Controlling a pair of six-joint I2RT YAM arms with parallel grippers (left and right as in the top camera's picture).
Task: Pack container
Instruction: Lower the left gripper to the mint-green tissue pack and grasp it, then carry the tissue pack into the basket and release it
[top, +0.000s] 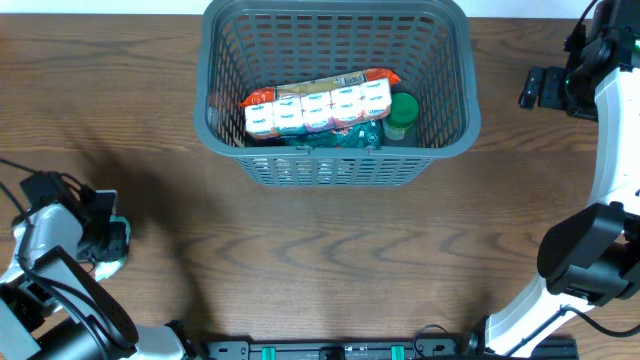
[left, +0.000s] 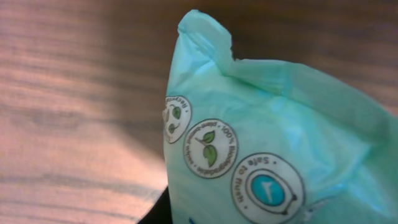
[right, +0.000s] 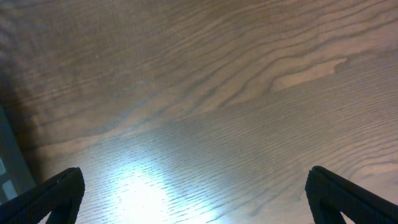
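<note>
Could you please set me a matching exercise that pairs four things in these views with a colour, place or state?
Things:
1. container
2. wrapped multipack
3. crinkled packet
4. right gripper

Descriptions:
A. open, above the bare table
B. lying inside the basket, white and orange
C. dark grey, with lattice sides
D. mint green, outside the basket

Pairs: 1-C, 2-B, 3-D, 4-A
</note>
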